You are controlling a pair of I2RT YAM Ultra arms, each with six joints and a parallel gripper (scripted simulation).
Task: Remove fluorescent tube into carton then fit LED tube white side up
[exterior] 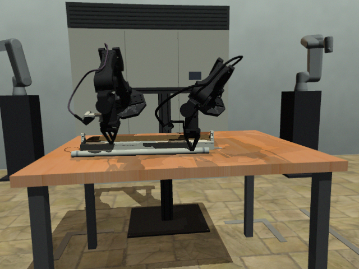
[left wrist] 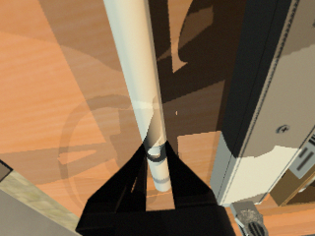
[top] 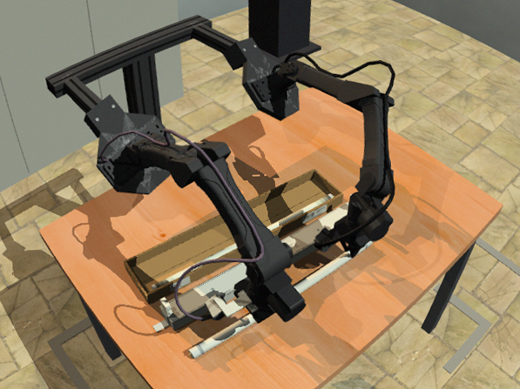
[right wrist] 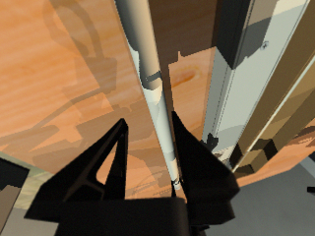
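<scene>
The front tube [top: 323,274] [exterior: 145,152] [left wrist: 129,54] [right wrist: 159,115] lay on the desk [top: 371,335] [exterior: 231,167] [left wrist: 30,84] [right wrist: 30,74], beside the light fixture [top: 219,282] [exterior: 174,145] [left wrist: 266,118] [right wrist: 244,79]. The left claw [top: 353,252] [exterior: 192,149] [left wrist: 156,146] pinched it near one end; the right claw [top: 255,316] [exterior: 111,142] [right wrist: 148,119] was spread, its tips above the desk. Another tube [top: 304,212] lay inside the carton [top: 137,279], along the wall nearer the fixture.

1. Top: high, oblique viewpoint, set well back, facing down across the worktop [top: 431,192] [exterior: 261,156] [left wrist: 30,98] [right wrist: 30,98].
2. Exterior: viewpoint slightly above worktop height, set back, facing the cabinet [top: 41,64] [exterior: 150,58]; shares both arms with 1.
3. Left wrist: close viewpoint, facing down past the left pincer [top: 353,252] [exterior: 192,149] [left wrist: 157,147].
4. Right wrist: likewise, past the right pincer [top: 257,319] [exterior: 111,143] [right wrist: 148,119]; shares the fixture [top: 224,282] [exterior: 174,145] [left wrist: 266,108] [right wrist: 246,88] with 3.
</scene>
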